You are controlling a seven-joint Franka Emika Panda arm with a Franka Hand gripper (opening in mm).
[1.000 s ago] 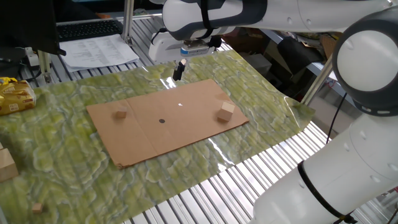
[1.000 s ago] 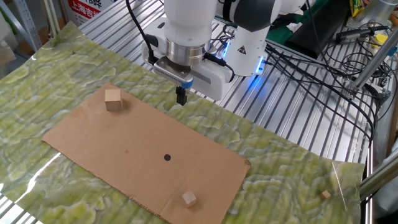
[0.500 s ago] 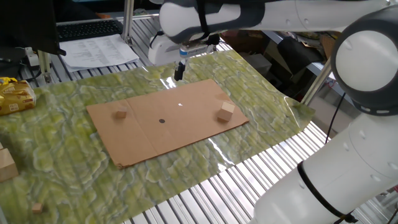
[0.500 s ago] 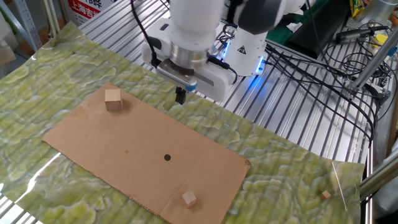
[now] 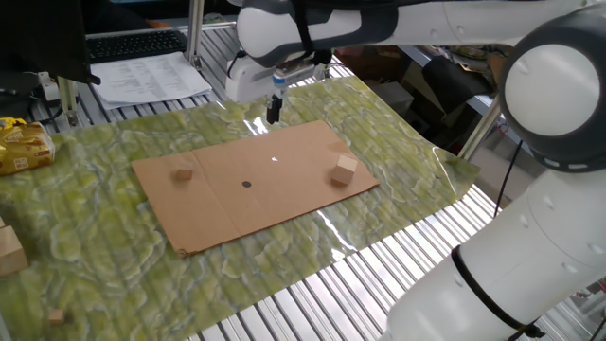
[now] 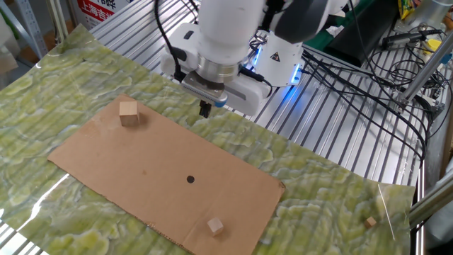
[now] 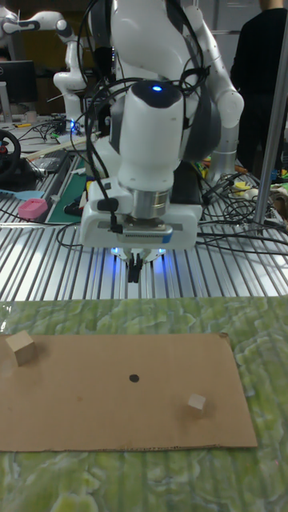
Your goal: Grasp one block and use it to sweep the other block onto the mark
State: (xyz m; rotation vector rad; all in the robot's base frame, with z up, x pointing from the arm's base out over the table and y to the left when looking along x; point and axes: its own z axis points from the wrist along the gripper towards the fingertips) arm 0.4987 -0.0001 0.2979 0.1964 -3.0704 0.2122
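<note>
A brown cardboard sheet [image 5: 284, 208] lies on a green mat. The larger tan block [image 5: 344, 169] [image 6: 128, 112] [image 7: 21, 347] sits near one end of the sheet. The smaller tan block [image 5: 184, 172] [image 6: 215, 226] [image 7: 196, 404] sits near the other end. Between them is the dark round mark [image 5: 246, 185] [image 6: 190, 179] [image 7: 134, 378]. My gripper [image 5: 274, 114] [image 6: 205, 110] [image 7: 134, 272] hangs above the sheet's far edge, fingers pointing down and shut on nothing. It is apart from both blocks.
The green mat [image 5: 95, 237] covers a slatted metal table. Loose wooden pieces [image 5: 57, 315] [image 5: 8, 251] [image 6: 371, 222] lie off the cardboard. A yellow packet [image 5: 19, 147] and papers [image 5: 151, 76] sit at the far left. Cables [image 6: 368, 78] run beside the arm's base.
The gripper has shifted slightly sideways along the cardboard's far edge and the wrist has turned a little. Both blocks stay where they were.
</note>
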